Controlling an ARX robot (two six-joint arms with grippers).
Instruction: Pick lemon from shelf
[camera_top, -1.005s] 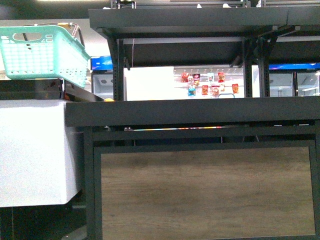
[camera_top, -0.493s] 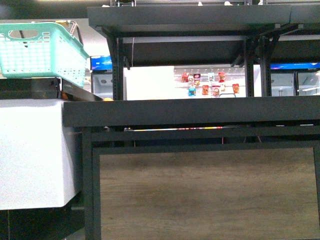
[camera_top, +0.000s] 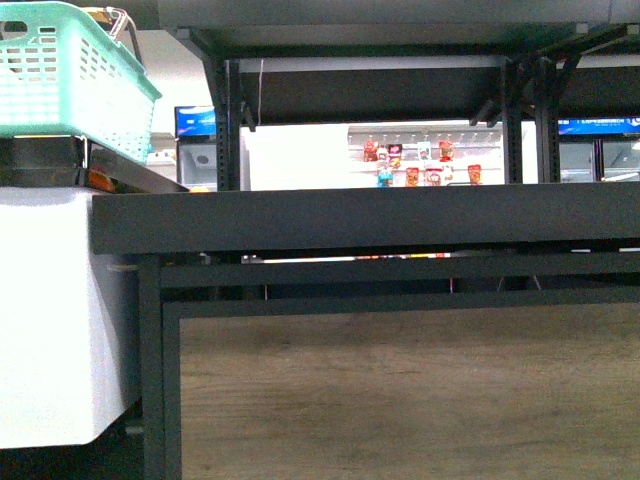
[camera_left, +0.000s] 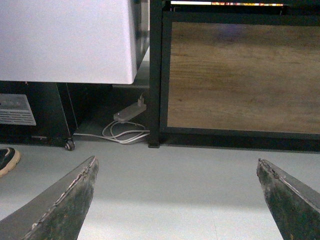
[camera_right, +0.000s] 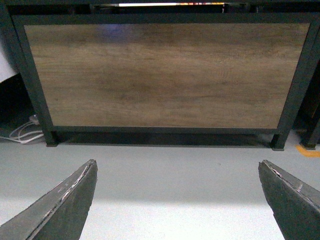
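the lemon is out of view, so a blind reach may strike the shelf (camera_top: 380, 222) edge. the left gripper (camera_left: 176, 161) and right gripper (camera_right: 177, 162) both gape wide, empty.

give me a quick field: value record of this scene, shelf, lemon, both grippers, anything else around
shelf: black metal frame, tier seen edge-on, top surface hidden
wood panel: brown, fills the shelf's lower front
lemon: not visible in any view
left gripper: open, empty, low, facing the shelf's corner leg
right gripper: open, empty, low, facing the wood panel
basket: teal plastic, upper left, above the white cabinet
power strip: on the floor with white cables, beside the shelf's leg
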